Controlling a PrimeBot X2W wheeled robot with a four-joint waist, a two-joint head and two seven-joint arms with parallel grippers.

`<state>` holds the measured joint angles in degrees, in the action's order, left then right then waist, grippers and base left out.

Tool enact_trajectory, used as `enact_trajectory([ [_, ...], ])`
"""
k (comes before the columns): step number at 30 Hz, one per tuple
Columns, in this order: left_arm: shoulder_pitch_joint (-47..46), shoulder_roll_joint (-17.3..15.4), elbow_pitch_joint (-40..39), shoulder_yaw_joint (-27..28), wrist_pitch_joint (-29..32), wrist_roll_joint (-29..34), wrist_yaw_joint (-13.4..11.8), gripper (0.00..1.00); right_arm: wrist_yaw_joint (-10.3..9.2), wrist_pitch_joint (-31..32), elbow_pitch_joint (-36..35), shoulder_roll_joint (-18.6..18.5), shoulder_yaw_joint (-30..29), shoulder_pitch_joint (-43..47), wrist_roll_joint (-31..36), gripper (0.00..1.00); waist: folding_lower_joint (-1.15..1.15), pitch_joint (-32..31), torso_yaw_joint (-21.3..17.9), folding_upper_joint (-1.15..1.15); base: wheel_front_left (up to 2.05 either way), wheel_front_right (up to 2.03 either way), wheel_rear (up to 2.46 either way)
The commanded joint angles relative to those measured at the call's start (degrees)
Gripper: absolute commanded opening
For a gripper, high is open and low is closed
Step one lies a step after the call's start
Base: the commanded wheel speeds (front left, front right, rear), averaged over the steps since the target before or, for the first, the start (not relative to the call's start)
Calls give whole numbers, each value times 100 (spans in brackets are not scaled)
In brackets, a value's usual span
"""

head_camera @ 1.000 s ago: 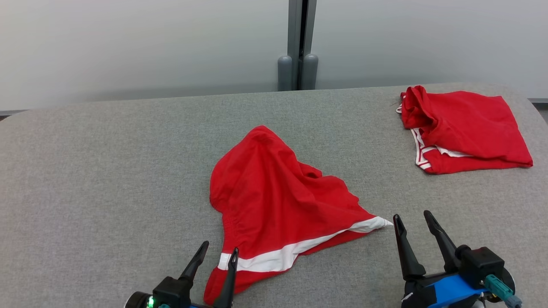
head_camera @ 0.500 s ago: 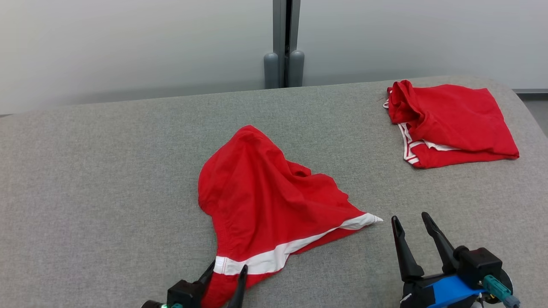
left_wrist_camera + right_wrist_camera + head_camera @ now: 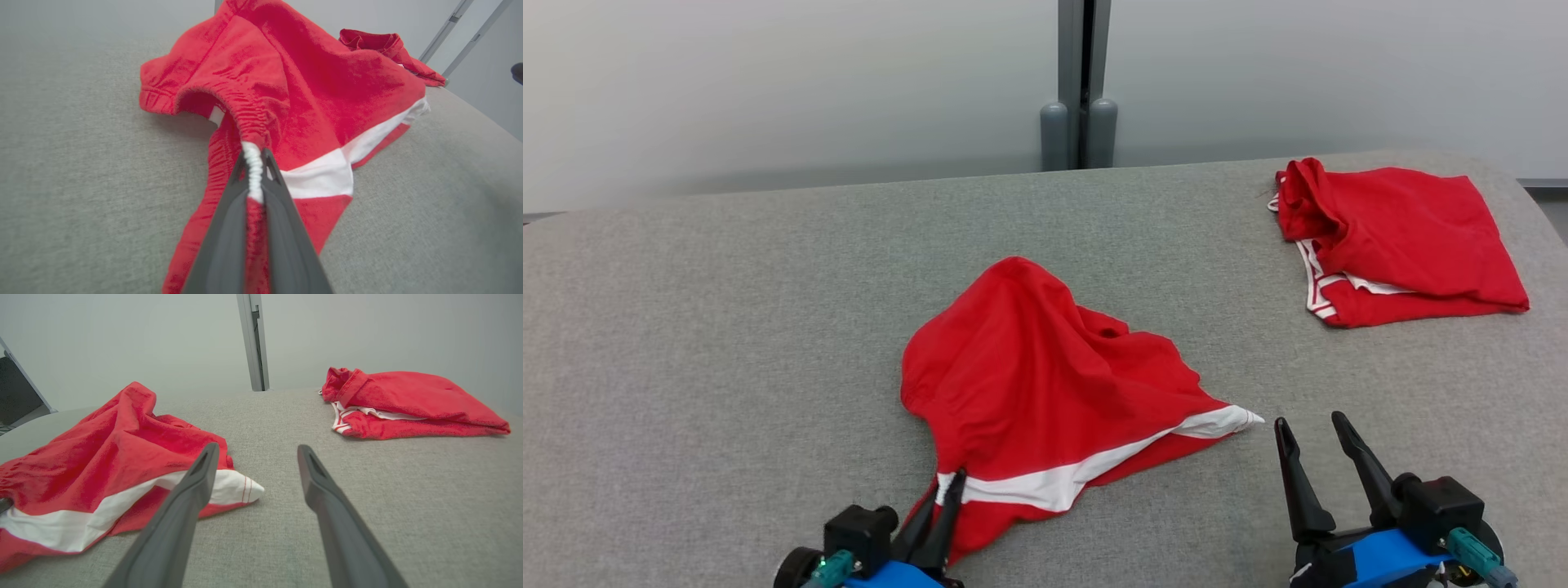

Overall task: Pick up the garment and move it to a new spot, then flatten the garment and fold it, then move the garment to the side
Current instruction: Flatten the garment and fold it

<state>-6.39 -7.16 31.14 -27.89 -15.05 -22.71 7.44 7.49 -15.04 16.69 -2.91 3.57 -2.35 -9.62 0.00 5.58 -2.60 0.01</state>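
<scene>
Red crumpled garment (image 3: pixel 1045 384) is being pinched at its gathered near edge by the left gripper (image 3: pixel 954 478); the right gripper (image 3: pixel 1309 420) is being held spread beside its white pointed corner.

Grey table (image 3: pixel 727 327): crumpled red garment (image 3: pixel 1045 384) centre, folded red garment (image 3: pixel 1405 237) right.

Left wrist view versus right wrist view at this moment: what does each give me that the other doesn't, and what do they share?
Left wrist view: the left tool shut on the gathered waistband of the crumpled red shorts. Right wrist view: the right tool open over the bare grey table, holding nothing, with the shorts' white corner near its tips. Shared: the shorts, and the folded red garment farther back.
</scene>
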Motion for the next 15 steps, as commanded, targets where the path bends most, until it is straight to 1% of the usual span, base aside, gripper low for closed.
enact_trajectory([
  [1,-56,-81,-124,211,-14,7,7,0,1,-16,16,0,-17,21,-13,100,0,4,80,-1,0,0,0],
  [9,333,-279,-625,1063,-14,239,7,0,1,-16,116,-3,-82,43,-19,100,0,-20,334,-1,0,0,0],
  [15,553,-256,-587,1300,-14,335,7,0,1,-17,211,-3,-88,-16,-35,100,0,-55,371,-1,0,0,0],
])
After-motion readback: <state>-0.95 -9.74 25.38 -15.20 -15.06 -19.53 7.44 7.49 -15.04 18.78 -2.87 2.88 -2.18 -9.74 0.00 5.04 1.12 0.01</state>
